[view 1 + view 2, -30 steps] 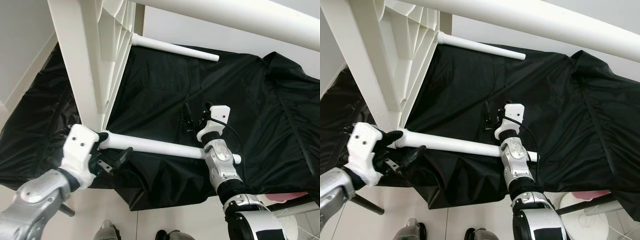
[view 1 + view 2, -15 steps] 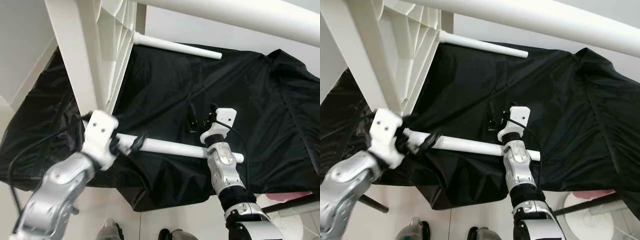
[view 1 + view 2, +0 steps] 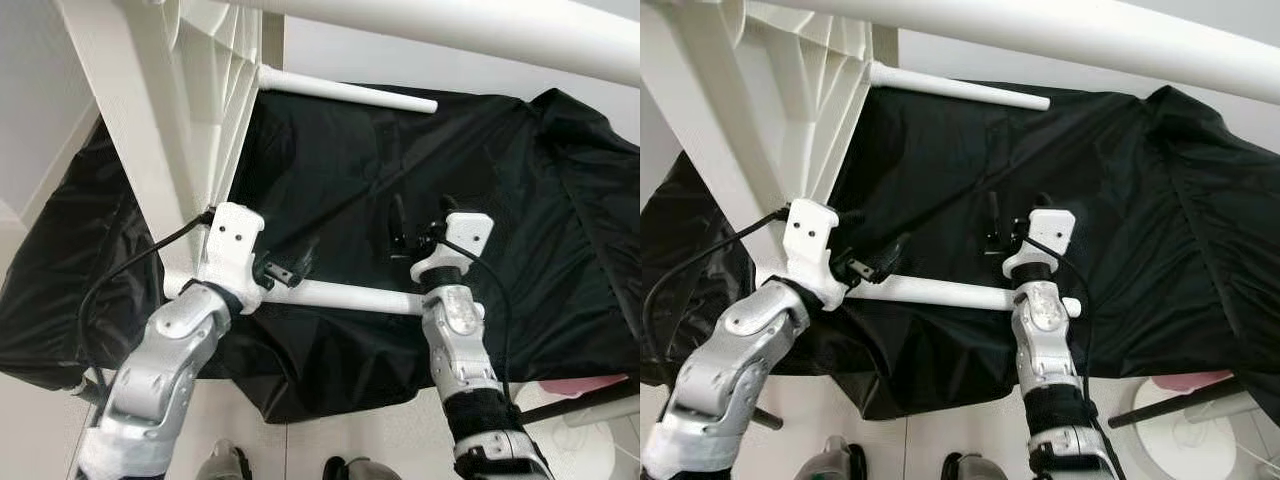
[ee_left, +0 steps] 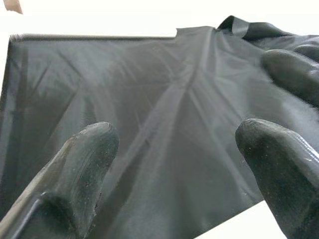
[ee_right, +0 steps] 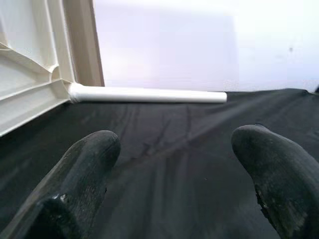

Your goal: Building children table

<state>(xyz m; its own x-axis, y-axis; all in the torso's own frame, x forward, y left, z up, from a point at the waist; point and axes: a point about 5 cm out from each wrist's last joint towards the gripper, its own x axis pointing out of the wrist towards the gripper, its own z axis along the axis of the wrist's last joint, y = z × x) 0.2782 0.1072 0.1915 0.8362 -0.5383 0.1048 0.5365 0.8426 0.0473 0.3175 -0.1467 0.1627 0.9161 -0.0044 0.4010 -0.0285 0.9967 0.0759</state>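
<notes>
Left eye view shows the white table tipped on its side over a black cloth, with the left gripper spread wide just above the near leg. Right wrist view shows the right gripper, also wide, facing the far leg.

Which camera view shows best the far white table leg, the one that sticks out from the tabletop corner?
The right wrist view: the far leg runs full length across it, unobstructed, joined to the tabletop corner. Both eye views show it smaller, near the top. The left wrist view shows black cloth between its open end effector fingers.
</notes>
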